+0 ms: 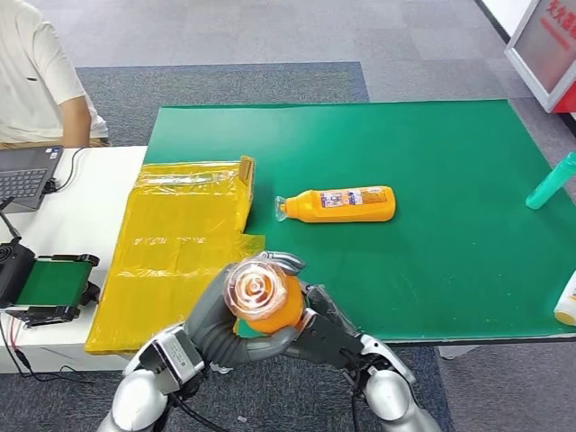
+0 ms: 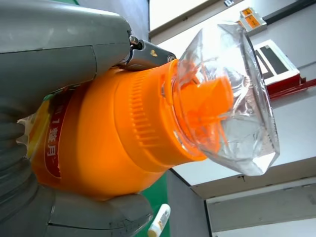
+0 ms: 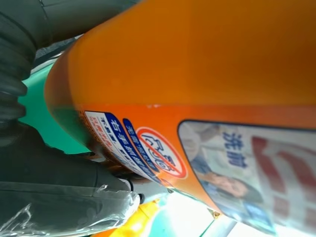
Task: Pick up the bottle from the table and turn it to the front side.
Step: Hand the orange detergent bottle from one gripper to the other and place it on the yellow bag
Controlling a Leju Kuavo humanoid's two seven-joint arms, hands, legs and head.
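Setting: a green mat (image 1: 435, 162) covers the table across the middle of the head view, grey carpet beyond; a person sits at upper left by a laptop (image 1: 26, 173).
Bottle: the orange bottle (image 1: 266, 301) is lifted off the mat at lower centre, cap toward the camera, a clear plastic cap (image 2: 238, 94) over the spout.
Left hand: the left hand (image 1: 224, 326) wraps the body from the lower left.
Right hand: the right hand (image 1: 326, 328) presses the body from the lower right; both hold it.
Handling: likely rigid plastic, glossy and slippery at the label; probably some liquid weight.
Hold: best on the wide body, not the clear cap.
Nearby: a second orange bottle (image 1: 339, 204) lies mid-mat; yellow bag (image 1: 180, 243) to its left.
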